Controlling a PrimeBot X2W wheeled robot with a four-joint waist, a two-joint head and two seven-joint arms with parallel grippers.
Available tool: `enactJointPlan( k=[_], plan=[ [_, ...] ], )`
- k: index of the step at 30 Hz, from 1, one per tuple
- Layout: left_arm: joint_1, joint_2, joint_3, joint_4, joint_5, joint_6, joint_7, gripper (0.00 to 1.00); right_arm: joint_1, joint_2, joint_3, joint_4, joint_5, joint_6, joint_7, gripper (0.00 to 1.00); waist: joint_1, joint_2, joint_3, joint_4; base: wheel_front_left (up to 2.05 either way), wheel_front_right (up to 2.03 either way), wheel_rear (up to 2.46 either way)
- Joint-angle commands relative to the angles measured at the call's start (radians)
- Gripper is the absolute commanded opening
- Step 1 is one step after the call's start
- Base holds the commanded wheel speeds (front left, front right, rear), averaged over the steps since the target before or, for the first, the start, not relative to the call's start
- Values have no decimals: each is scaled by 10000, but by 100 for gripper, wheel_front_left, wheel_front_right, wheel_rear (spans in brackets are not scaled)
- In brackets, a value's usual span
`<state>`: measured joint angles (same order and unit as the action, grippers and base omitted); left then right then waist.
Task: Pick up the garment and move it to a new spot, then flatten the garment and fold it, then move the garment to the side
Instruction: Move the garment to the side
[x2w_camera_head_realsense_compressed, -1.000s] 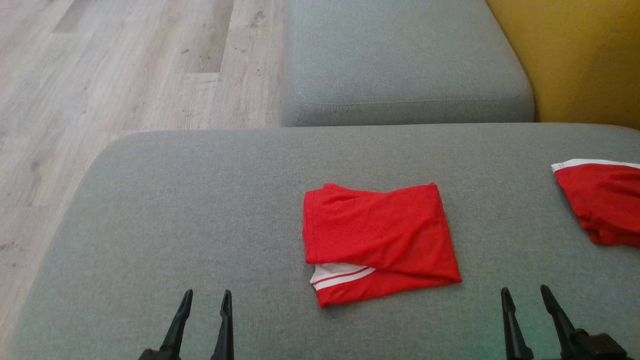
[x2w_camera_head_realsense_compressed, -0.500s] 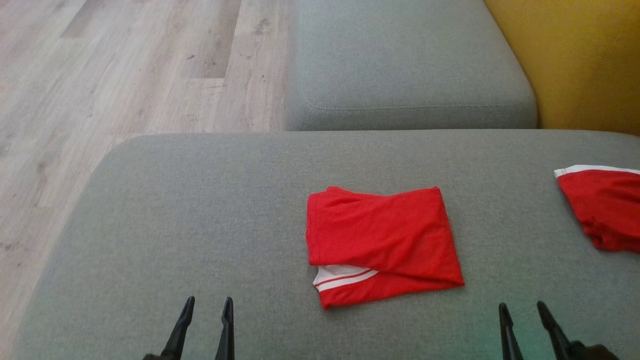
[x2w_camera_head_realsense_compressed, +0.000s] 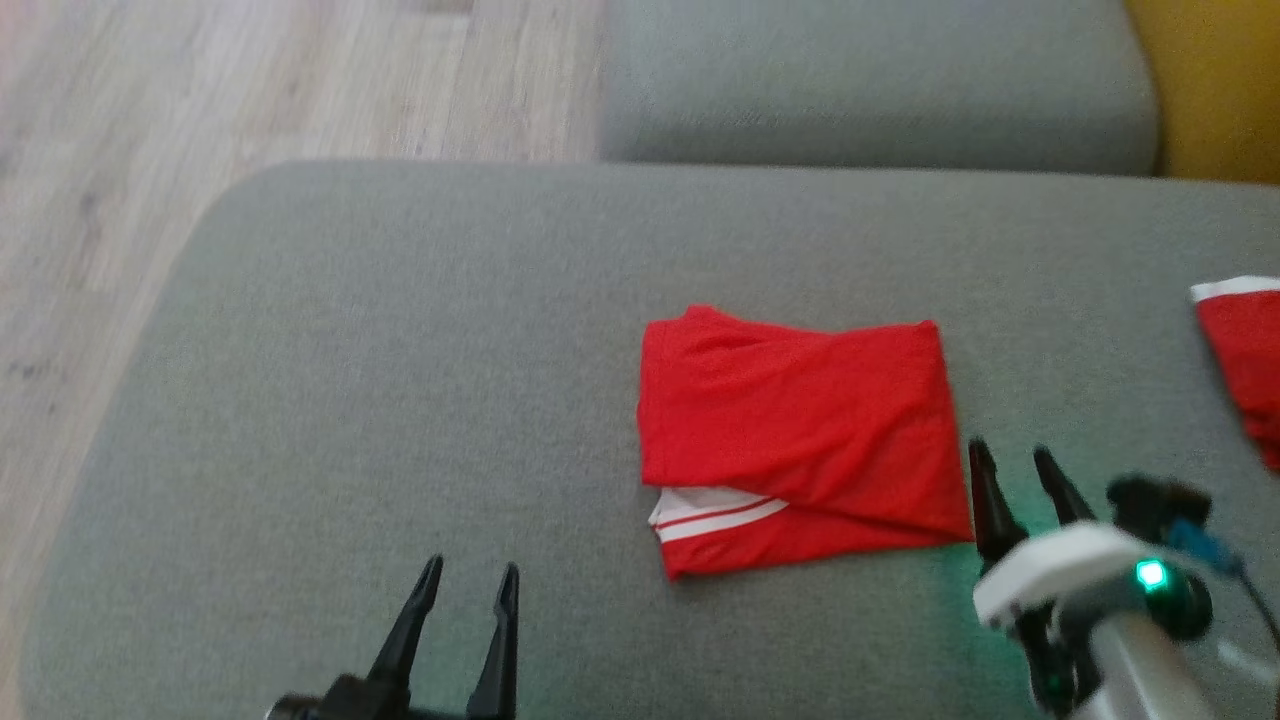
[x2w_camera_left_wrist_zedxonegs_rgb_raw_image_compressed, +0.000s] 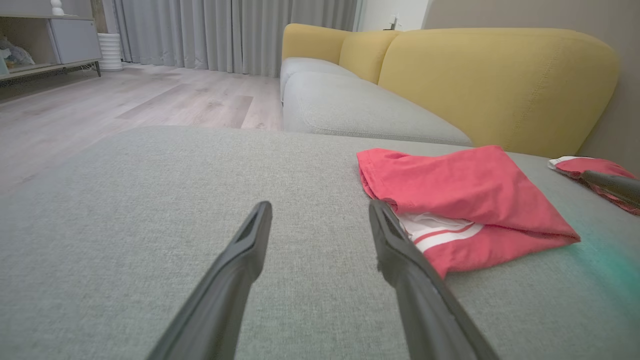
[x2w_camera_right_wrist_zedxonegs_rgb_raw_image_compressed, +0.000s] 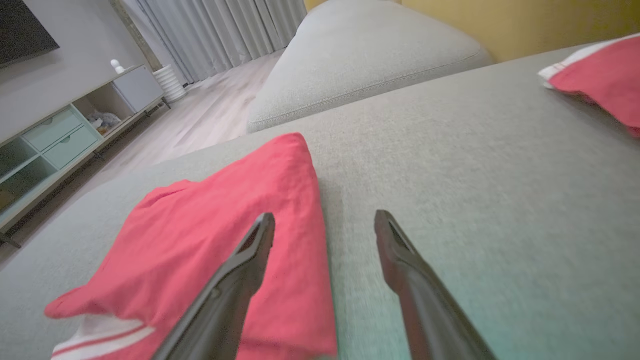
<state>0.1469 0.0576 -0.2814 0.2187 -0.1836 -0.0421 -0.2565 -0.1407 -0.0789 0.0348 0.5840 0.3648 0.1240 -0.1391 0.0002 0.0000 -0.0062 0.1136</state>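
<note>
Right hand (x2w_camera_head_realsense_compressed: 1008, 450) has slid up beside the folded red garment (x2w_camera_head_realsense_compressed: 800, 420) on the grey cushion (x2w_camera_head_realsense_compressed: 400, 350), it and the left hand (x2w_camera_head_realsense_compressed: 471, 565) both wide open and empty, though grabbing just the top layer could wreck the fold.

A home living room — yellow-backed sofa (x2w_camera_left_wrist_zedxonegs_rgb_raw_image_compressed: 500, 85), grey curtains (x2w_camera_left_wrist_zedxonegs_rgb_raw_image_compressed: 225, 30), low cabinet (x2w_camera_right_wrist_zedxonegs_rgb_raw_image_compressed: 65, 135), wood floor (x2w_camera_left_wrist_zedxonegs_rgb_raw_image_compressed: 150, 95).

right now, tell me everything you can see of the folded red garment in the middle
The garment is red, of thin knit-looking fabric, folded into a rough rectangle with soft creases across its top layer. A white band with a red stripe peeks out at its near left corner. It lies flat near the middle of the grey cushion. The open right end effector is close by its right edge; whether they touch is unclear.
</note>
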Motion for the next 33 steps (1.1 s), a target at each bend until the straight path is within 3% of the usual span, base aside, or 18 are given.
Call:
enactJointPlan(
  k=[1, 6, 7, 9, 10, 16, 27, 33],
  plan=[
    [-637, -73, 214, -376, 63, 74, -53, 100, -575, -205, 385, 7, 189, 67, 185, 100, -2, 0, 485, 201, 0, 0, 0],
    [-1087, -73, 34, -367, -60, 186, -53, 100, -1936, -474, 900, 1743, 603, 67, 849, 100, -2, 0, 946, 373, 0, 0, 0],
    [-1128, -73, 9, -355, -80, 211, -53, 100, -2056, -460, 1009, 1988, 671, 67, 855, 95, -2, 0, 972, 379, 0, 0, 0],
    [-1191, -73, -48, -333, -115, 254, -53, 100, -2219, -455, 1271, 2400, 786, 67, 804, 15, -2, 0, 992, 395, 0, 0, 0],
    [-1209, -73, -69, -326, -129, 274, -53, 100, -2280, -461, 1398, 2556, 860, 67, 725, 0, -2, 0, 993, 392, 0, 0, 0],
    [-1200, -73, 37, -428, -182, 373, -53, 100, -2760, -861, 1699, 2920, 1140, 67, 1, 0, -2, 0, 1060, 45, 0, 0, 0],
    [-1850, -74, 130, -756, -52, 252, -53, 100, -5080, -3585, 1458, 3203, 720, 67, -220, 0, -2, 0, 2584, -1592, 0, 0, 0],
    [-2555, -67, 273, -724, 290, 18, -53, 100, -6020, -4854, 609, 3399, 544, 67, -123, 0, -2, 0, 3372, -2176, 0, 0, 0]
  ],
)
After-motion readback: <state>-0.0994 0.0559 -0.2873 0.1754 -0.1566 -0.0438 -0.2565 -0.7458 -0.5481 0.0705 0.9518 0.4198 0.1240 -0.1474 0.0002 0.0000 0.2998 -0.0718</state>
